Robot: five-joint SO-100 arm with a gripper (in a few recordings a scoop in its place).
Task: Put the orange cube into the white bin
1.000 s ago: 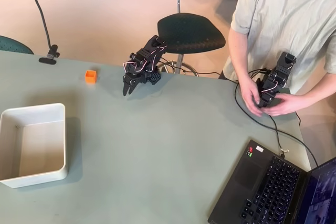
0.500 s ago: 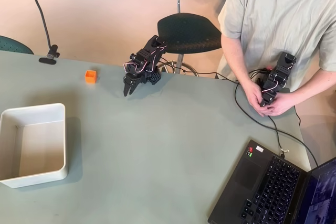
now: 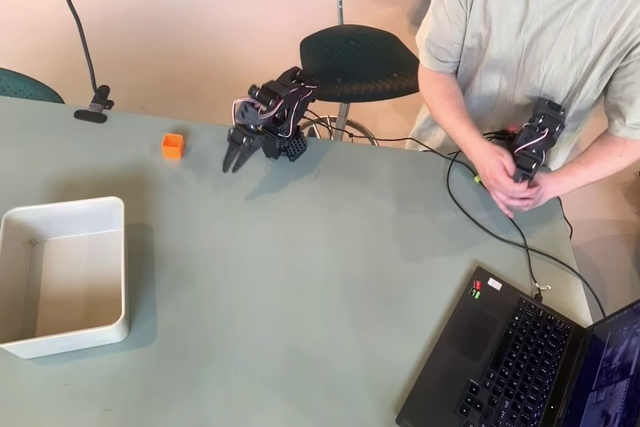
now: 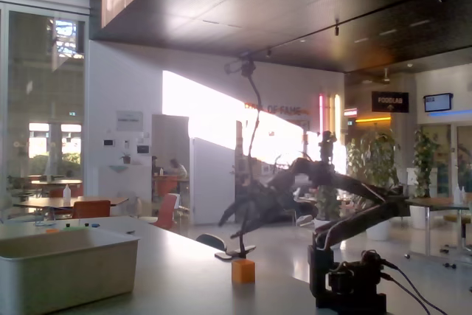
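One small orange cube (image 3: 173,146), smooth and sharp-edged, sits alone on the pale green, matte tabletop (image 3: 300,277) near its far edge in the overhead view; in the fixed view the same cube (image 4: 243,271) stands at the tabletop's edge, with nothing touching it. One white bin (image 3: 62,275), a shallow rectangular tub with rounded corners and a thick glossy rim, lies at the left edge of the overhead view, well apart from the cube and nearer the camera; its inside holds nothing. In the fixed view the bin (image 4: 66,271) shows a plain off-white side wall. One black arm reaches out from its base at the far edge of the tabletop, its joints blocky and strung with thin white and pink wires. Its claw (image 3: 233,159) hangs above the tabletop to the right of the cube in the overhead view, near it but not touching, its two pointed fingers spread a little apart and gripping nothing. In the fixed view the claw (image 4: 234,220) is a dark blurred shape above the cube. One black laptop (image 3: 520,357) lies open at the near right corner, and a black cable (image 3: 480,222) curves across the tabletop towards a person in a grey-green T-shirt (image 3: 540,37).
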